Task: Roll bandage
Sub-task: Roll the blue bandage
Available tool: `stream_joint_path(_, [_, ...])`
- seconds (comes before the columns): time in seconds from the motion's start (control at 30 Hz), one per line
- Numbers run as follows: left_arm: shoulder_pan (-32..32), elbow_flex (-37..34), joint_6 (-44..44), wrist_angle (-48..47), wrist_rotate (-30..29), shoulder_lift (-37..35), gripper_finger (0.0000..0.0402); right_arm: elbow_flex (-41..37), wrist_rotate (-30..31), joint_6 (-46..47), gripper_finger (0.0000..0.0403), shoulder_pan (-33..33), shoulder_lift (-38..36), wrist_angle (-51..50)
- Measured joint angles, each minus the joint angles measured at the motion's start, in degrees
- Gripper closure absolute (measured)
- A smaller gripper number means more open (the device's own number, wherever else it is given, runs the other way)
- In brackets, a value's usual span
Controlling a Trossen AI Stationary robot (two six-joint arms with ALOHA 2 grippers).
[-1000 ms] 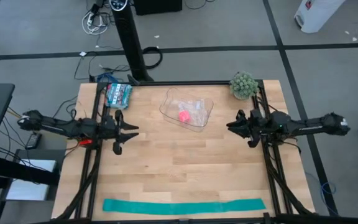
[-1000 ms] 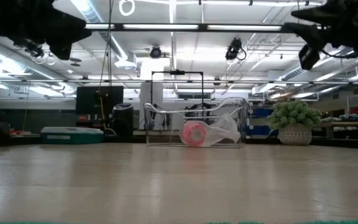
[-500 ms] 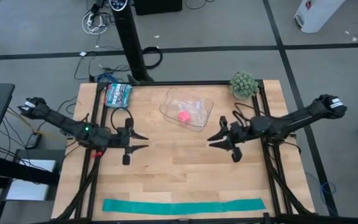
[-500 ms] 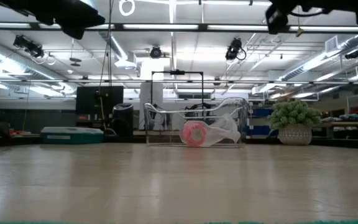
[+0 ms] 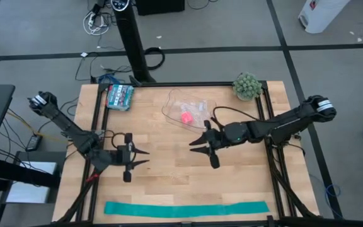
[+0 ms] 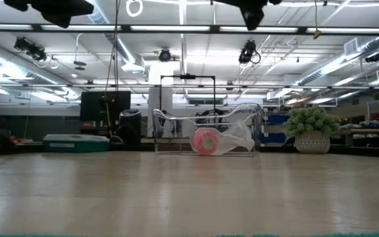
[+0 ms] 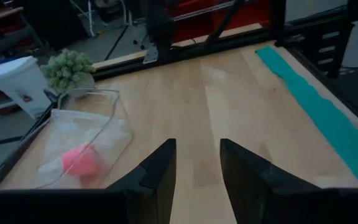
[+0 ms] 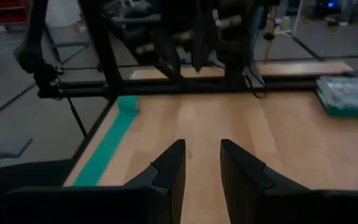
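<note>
The bandage (image 5: 186, 209) lies as a long flat teal strip along the table's near edge; it also shows in the left wrist view (image 7: 319, 112) and the right wrist view (image 8: 104, 149). My left gripper (image 5: 145, 156) is open and empty above the table's left middle. My right gripper (image 5: 193, 140) is open and empty above the table's middle. Both are well clear of the bandage, on its far side.
A clear plastic tray (image 5: 190, 111) with a small pink block (image 5: 186, 117) stands at the far middle. A teal-patterned packet (image 5: 120, 96) lies at the far left corner. A small potted plant (image 5: 247, 85) stands at the far right corner.
Both arms have swung out from the side rails over the table. My left gripper has gone toward the near edge and a little right. My right gripper has gone far toward the table's left, to the middle. The bandage has not moved.
</note>
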Motion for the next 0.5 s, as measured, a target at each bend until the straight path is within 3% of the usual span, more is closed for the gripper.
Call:
stream_joint_path(0.33, [-6.7, 0.0, -4.7, 0.7, -7.6, 1.1, 0.0270, 8.2, -2.6, -2.1, 0.0309, 0.3, 8.1, -3.4])
stream_joint_path(0.5, [-8.9, 0.0, -6.0, 0.6, -10.0, 1.1, 0.0270, 10.3, -9.2, -2.5, 0.0309, 0.5, 12.2, -3.9])
